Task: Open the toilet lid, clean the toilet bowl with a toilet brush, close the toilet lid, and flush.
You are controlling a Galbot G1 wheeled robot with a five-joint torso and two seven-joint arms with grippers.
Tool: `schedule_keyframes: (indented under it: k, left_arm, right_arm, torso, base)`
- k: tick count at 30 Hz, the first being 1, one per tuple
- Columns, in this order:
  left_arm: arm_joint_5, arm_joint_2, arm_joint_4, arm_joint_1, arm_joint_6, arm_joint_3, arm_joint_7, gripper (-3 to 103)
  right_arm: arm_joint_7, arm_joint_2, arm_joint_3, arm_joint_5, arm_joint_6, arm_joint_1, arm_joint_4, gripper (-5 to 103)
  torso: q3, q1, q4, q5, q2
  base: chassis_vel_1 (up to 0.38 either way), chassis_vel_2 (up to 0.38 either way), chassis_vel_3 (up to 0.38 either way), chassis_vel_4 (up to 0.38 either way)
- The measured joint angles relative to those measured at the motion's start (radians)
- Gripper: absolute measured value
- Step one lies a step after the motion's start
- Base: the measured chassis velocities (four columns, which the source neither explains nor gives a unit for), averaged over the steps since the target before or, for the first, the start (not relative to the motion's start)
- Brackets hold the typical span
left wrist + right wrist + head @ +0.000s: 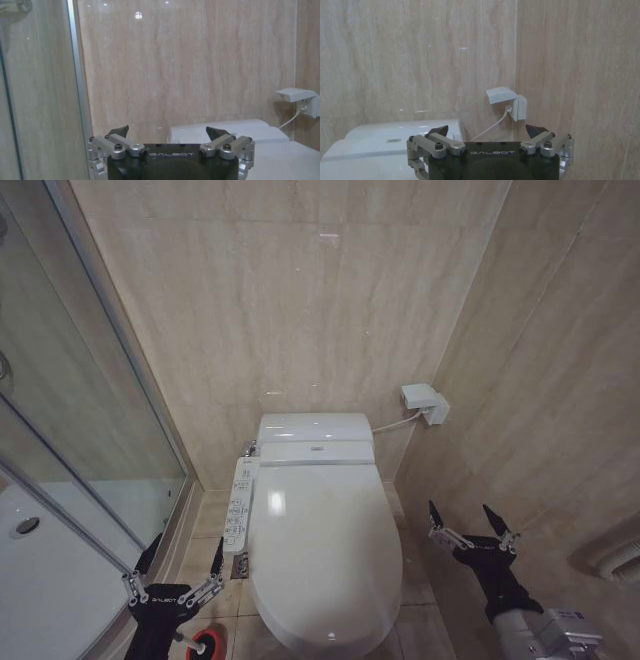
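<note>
Head view showing the toilet lid (322,550) lying shut over the toilet bowl (262,612) at centre. Hovering at 8 o'clock of the lid, left gripper (172,565), fingers spread wide, holding nothing. Waiting at 3 o'clock, right gripper (470,525), fingers likewise wide and empty. Standing just under the left gripper, toilet brush (205,643) in its red cup. Risking a slip on the glossy lid edge, or knocking the button panel (240,502) alongside.
</note>
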Motion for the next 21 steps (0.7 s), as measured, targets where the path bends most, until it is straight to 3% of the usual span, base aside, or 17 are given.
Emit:
schedule_keyframes:
  k: [21]
  left_arm:
    - [0.000, 0.000, 0.000, 0.000, 0.000, 0.000, 0.000, 100]
  right_arm:
    - [0.000, 0.000, 0.000, 0.000, 0.000, 0.000, 0.000, 100]
  torso:
    - [0.000, 0.000, 0.0000, 0.0000, 0.000]
  base:
    - [0.000, 0.000, 0.000, 0.000]
